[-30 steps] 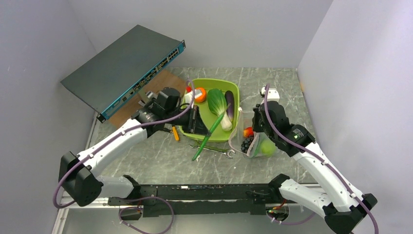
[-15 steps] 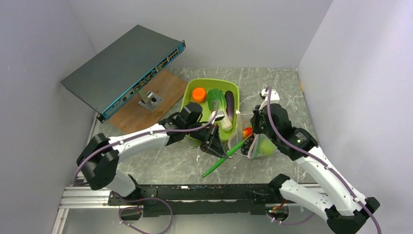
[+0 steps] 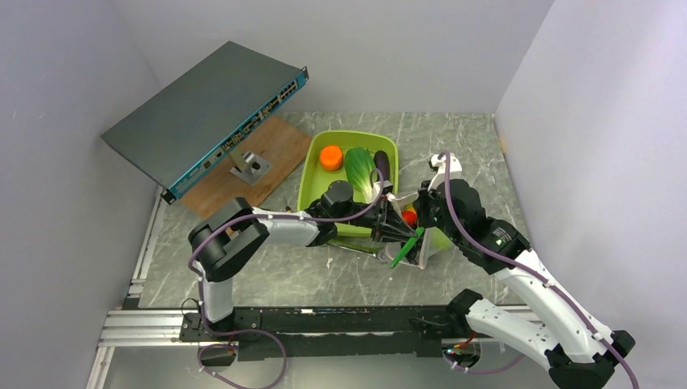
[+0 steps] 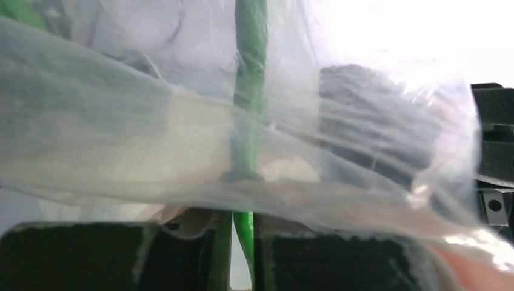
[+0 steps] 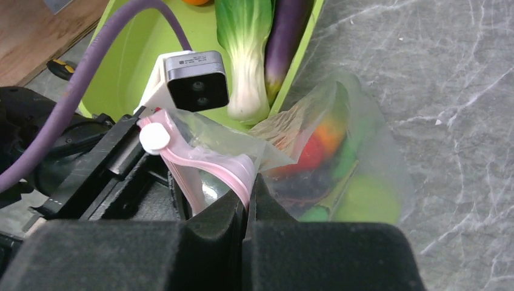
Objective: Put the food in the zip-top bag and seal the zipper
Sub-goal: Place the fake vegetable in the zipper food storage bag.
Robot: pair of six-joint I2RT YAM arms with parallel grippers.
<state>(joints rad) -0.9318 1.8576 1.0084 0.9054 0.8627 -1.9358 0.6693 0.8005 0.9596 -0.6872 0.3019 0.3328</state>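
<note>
**Wrist views.** My left gripper (image 4: 241,242) is closed to a narrow gap on the long green chili pepper. The chili pepper runs straight away from the fingers and is seen through the crumpled clear film of the zip-top bag (image 5: 373,145). How far it has entered the mouth cannot be told.

My right gripper (image 5: 247,203) is pinched tight on the pale pink zipper (image 5: 209,167) and holds that edge of the mouth lifted. The white slider (image 5: 154,138) sits at the strip's left end, just below my left arm's camera (image 5: 197,79).

The red tomato (image 5: 310,153), the dark grapes (image 5: 300,187) and the round green fruit (image 5: 367,197) are inside the bag.

**Top view.** The bag lies on the table (image 3: 267,275), against the near right corner of the lime-green tub (image 3: 310,174). Both grippers meet at the bag's mouth, and the chili pepper slants downward there. The orange (image 3: 330,157), bok choy (image 3: 360,168) and eggplant (image 3: 381,164) lie in the tub.
</note>
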